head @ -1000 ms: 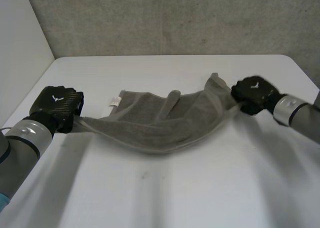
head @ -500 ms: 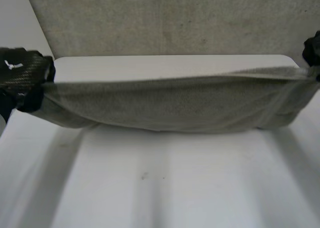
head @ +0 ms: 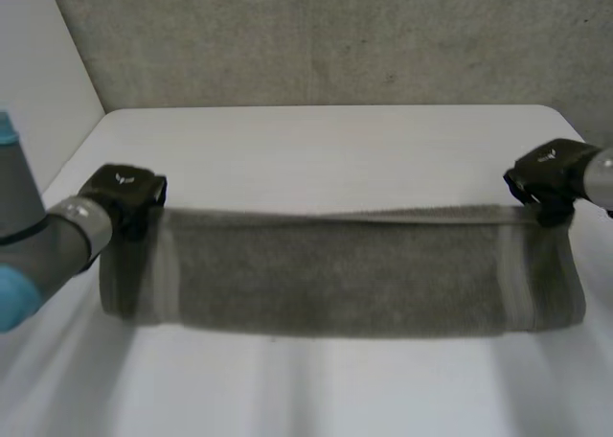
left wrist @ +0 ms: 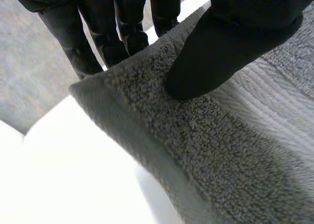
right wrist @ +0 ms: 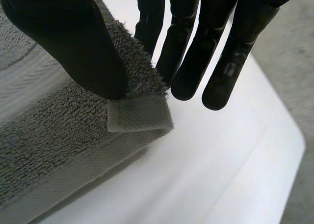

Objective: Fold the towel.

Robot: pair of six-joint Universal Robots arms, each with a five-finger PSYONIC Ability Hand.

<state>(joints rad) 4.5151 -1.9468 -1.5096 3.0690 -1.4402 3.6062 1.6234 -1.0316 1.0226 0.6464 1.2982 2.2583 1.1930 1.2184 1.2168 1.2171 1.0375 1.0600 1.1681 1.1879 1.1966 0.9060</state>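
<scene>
Over table (head: 326, 140) | towel (head: 335, 274) lowered; left robot hand (head: 124, 193), right robot hand (head: 546, 173) pinching corners

One towel (head: 335, 274), one table (head: 335, 140), and two hands: left hand (head: 129, 193), right hand (head: 544, 172).

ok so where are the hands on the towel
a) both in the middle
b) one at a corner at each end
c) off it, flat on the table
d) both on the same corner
b: the left hand pinches a corner at one end of the towel and the right hand a corner at the other, with the towel stretched between them.
</scene>
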